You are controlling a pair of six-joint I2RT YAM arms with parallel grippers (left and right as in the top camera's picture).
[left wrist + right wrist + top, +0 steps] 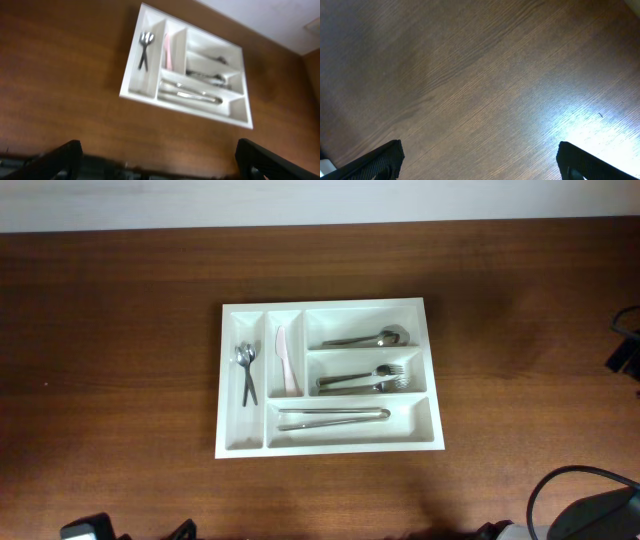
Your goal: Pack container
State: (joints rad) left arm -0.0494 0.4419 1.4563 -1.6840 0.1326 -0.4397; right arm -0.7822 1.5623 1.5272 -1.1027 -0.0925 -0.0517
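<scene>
The container point(330, 307) is a large white cutlery tray lying flat in the middle of the wooden table. Its left narrow compartment holds small spoons point(246, 368), the one beside it a pale knife point(286, 362). The three wide compartments hold spoons point(366, 338), forks point(362, 381) and tongs point(333, 417). The tray also shows in the left wrist view point(140, 82), well ahead of my left gripper point(160, 165), which is open and empty. My right gripper point(480, 162) is open and empty over bare wood, with the tray out of its view.
Bare wood table point(120, 360) lies on all sides of the tray. Black cables and equipment sit at the right edge point(625, 352) and the bottom right corner point(585, 510). A pale wall point(300, 200) runs along the far edge.
</scene>
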